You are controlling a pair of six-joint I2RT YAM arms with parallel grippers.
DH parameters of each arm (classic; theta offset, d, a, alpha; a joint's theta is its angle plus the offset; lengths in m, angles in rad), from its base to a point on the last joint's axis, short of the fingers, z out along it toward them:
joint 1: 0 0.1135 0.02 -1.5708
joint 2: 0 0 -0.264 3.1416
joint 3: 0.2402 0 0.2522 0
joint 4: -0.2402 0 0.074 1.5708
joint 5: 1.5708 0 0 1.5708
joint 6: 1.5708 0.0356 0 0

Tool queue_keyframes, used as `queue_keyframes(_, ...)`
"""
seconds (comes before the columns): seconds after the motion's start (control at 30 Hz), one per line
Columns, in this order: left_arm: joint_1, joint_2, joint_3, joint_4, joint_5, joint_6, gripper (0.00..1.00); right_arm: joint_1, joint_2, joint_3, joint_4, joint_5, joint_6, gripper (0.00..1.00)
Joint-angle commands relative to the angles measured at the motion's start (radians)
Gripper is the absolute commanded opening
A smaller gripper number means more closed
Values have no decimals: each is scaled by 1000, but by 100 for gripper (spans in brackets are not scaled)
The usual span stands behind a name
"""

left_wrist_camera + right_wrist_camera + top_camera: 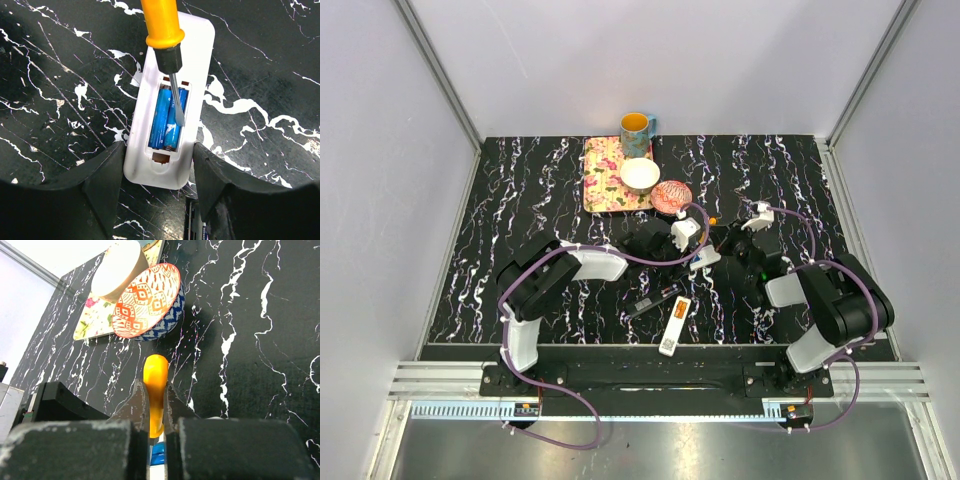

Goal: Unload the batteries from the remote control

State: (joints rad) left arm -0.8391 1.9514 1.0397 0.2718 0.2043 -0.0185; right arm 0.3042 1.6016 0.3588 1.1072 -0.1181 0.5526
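On table (pixel 50 75) | left tool (pixel 157 147) clamps remote (pixel 196 47) | right tool (pixel 154 384) grips tilted screwdriver (pixel 161 25)

Obstacles: screwdriver (pixel 165 50) covered batteries (pixel 161 120) from 12 o'clock; left fingers (pixel 102 190) gripped remote (pixel 200 55) at 6 o'clock. Table (pixel 55 100) lay open at 9 and 3.

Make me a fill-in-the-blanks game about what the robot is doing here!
1. The batteries lying in the open remote are ____ in colour.
2. The right gripper is shut on the screwdriver, holding it by its ____.
3. The left gripper grips the remote, whose case is ____ in colour.

Missing words: blue; handle; white.
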Motion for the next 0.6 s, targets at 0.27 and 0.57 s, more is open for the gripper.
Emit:
queue_keyframes(0.27,-34,66,-1,-103,47,-11,37,0,-121,20,-150,143,-132,0)
queue_keyframes(0.57,-35,73,-1,-105,53,-11,37,0,-115,55,-164,176,-148,0)
